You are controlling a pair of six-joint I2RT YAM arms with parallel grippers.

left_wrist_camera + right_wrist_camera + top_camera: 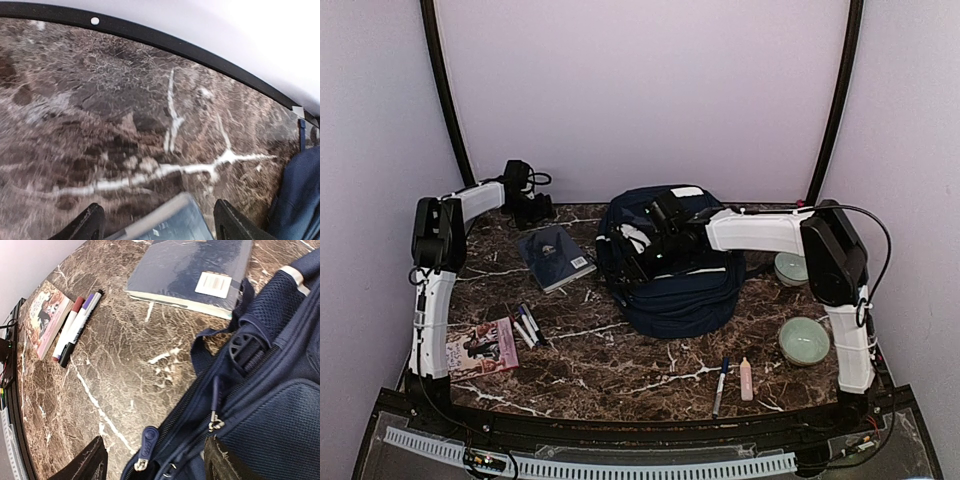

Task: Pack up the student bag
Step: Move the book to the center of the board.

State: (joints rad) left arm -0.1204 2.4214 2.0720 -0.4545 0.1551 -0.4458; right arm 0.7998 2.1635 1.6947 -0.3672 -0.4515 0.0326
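you face a dark brown marble table [620,370] with white veins, closed in by pale lilac walls [650,90]. the bag [670,290] sits mid-frame. the left gripper [157,222] stands wide open and empty. the right gripper [155,460] is open over the bag's zips, gripping nothing.

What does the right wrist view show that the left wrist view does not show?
Only the right wrist view: the markers, the pink booklet and the zipper pulls of the student bag. Only the left wrist view: the curved black bar at the far edge of the marble table. Both: the table, the dark blue book and the bag's navy fabric.
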